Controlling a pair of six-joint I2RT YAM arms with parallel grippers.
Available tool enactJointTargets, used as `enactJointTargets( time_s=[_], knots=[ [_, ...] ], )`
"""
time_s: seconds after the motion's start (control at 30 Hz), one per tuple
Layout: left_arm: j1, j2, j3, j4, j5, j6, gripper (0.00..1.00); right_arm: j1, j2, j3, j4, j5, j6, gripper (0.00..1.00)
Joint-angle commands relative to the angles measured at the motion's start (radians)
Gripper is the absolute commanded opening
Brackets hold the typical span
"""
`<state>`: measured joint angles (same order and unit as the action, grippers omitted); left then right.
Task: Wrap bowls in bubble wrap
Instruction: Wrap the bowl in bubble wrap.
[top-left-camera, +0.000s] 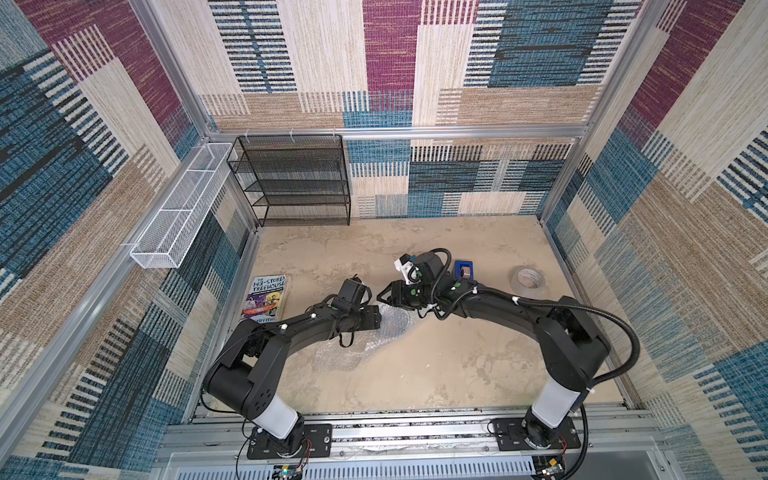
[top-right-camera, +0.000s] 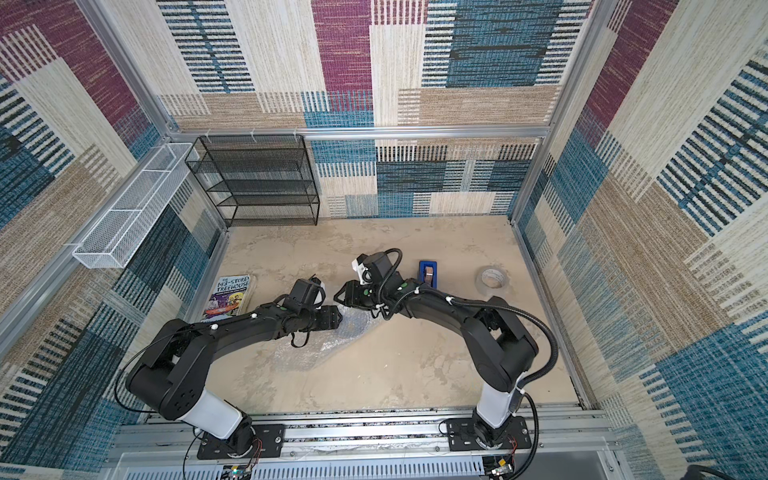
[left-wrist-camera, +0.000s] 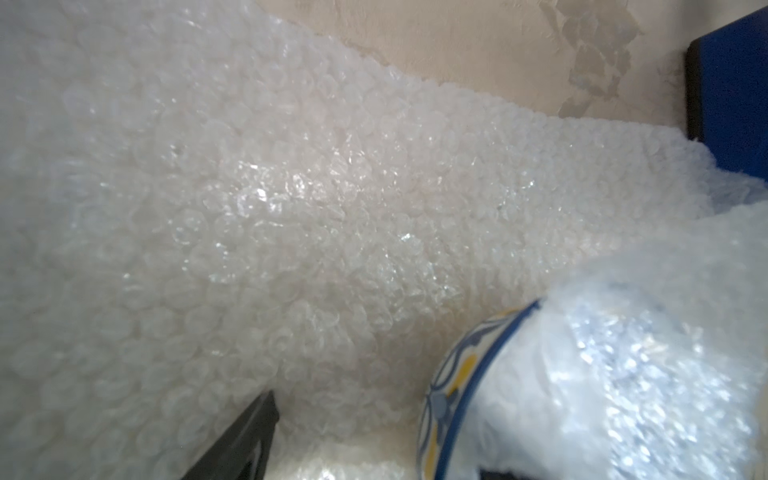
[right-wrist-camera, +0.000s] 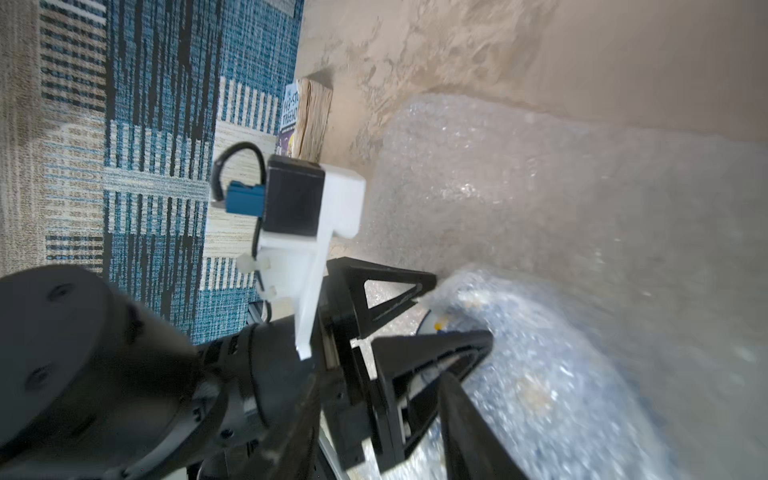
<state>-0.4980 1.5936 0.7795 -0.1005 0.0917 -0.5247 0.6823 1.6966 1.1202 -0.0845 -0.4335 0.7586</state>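
The bubble wrap (top-left-camera: 353, 347) lies on the sandy floor under both wrists, also seen in a top view (top-right-camera: 316, 345). In the left wrist view it fills the frame (left-wrist-camera: 249, 208). The bowl (left-wrist-camera: 453, 374), blue-and-white with yellow, stands tilted with wrap folded over its back. My left gripper (left-wrist-camera: 374, 436) is open. One finger (left-wrist-camera: 245, 436) is clear of the rim and the bowl is nearer the other. The right wrist view shows the left gripper (right-wrist-camera: 459, 311) astride the bowl's rim (right-wrist-camera: 434, 323). My right gripper (top-left-camera: 381, 296) faces it, its fingers in the air above the wrapped bulge. Both arms partly hide the bowl from above.
A book (top-left-camera: 266, 297) lies by the left wall. A blue tape dispenser (top-left-camera: 464, 270) and a tape roll (top-left-camera: 528, 279) sit behind the right arm. A black mesh shelf (top-left-camera: 295, 178) stands at the back left, with a white wire basket (top-left-camera: 178, 212) on the left rail.
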Motion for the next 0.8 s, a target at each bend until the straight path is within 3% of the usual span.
enactJointTargets(
  time_s=[0.0,0.23,0.4,0.77],
  knots=[
    [0.000,0.013,0.002,-0.052,-0.030,-0.020,0.75,-0.056,-0.096,-0.088,-0.042,0.148,0.038,0.47],
    [-0.004,0.001,-0.011,-0.054,-0.029,-0.031,0.74,-0.178,-0.303,-0.364,0.013,0.174,0.101,0.51],
    [-0.005,0.003,-0.010,-0.054,-0.029,-0.032,0.74,-0.203,-0.291,-0.433,0.065,0.172,0.133,0.57],
    [-0.005,0.003,-0.004,-0.057,-0.018,-0.028,0.73,-0.240,-0.146,-0.476,0.346,0.137,0.224,0.58]
  ],
)
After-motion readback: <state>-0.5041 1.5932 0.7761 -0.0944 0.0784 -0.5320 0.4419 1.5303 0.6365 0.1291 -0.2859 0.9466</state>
